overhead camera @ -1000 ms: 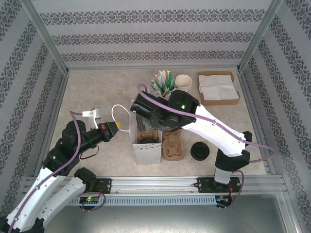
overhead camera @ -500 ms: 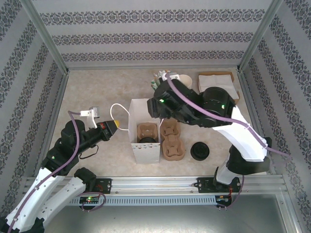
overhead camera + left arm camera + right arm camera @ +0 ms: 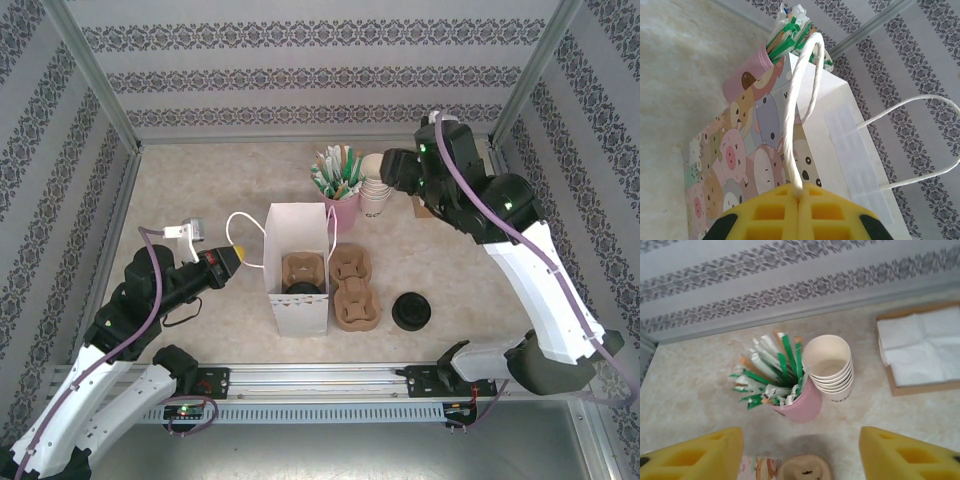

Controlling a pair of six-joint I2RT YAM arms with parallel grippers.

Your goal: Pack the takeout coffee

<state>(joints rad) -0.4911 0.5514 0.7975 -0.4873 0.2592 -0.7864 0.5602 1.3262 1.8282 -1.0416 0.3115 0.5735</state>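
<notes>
Top view. Left end effector (image 3: 232, 256) at 9 o'clock of the paper bag (image 3: 298, 308), closed on the bag handle (image 3: 243, 220), a white cord loop. Bag upright near the middle of the desk (image 3: 190, 190), mouth open. Inside it, a cardboard carrier (image 3: 303, 266) with a dark-lidded cup (image 3: 303, 290) in the 6 o'clock slot. Just beside the bag at 3 o'clock, a second carrier (image 3: 353, 292) flat on the desk. Farther toward 3 o'clock, well apart, a loose black lid (image 3: 411, 311). At 1 o'clock of the bag, a pink cup (image 3: 343, 208) stuffed with sachets (image 3: 335, 168), and a stack of paper cups (image 3: 376, 197) just beside it. Right end effector (image 3: 392, 168) high over the cup stack, opening not readable from here.

Left wrist. Yellow fingers (image 3: 765, 217) shut tight, no gap at the seam, handle cord pinched between them and rising toward 12 o'clock. Behind the cord, the bag's cartoon-animal side at 9 o'clock, plain white panel at 3 o'clock, other handle (image 3: 927, 132) looping free. Pink cup and sachets beyond the bag at 11 o'clock.

Right wrist. Yellow pads (image 3: 695, 455) at 7 and 5 o'clock, spread wide, nothing gripped between. Pink cup and sachets near centre, cup stack just beside at 3 o'clock. Napkin tray (image 3: 920, 388) at 3 o'clock by the frame edge. Tip of a carrier at 6 o'clock.
</notes>
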